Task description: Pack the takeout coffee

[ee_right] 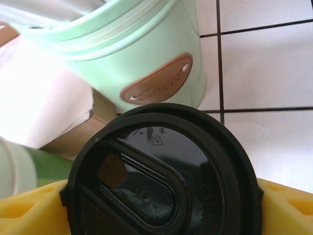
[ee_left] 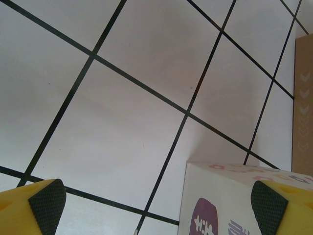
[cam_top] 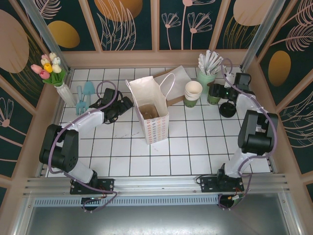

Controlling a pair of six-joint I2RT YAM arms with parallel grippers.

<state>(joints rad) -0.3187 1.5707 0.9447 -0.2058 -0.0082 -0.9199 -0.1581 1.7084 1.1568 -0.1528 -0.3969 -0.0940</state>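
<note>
Straddling takeout coffee (ee_right: 161,166) — right tool (ee_right: 159,208), grip unclear | left tool (ee_left: 157,205) released beside paper bag (ee_left: 220,196)

The coffee (cam_top: 213,93) was a small dark green paper cup capped with a round black lid (ee_right: 159,178). It stood upright on the white-tiled desk (cam_top: 195,142), in the upper right of the top view. In the right wrist view the lid lay at lower centre, with a small sip hole left of its middle.
</note>
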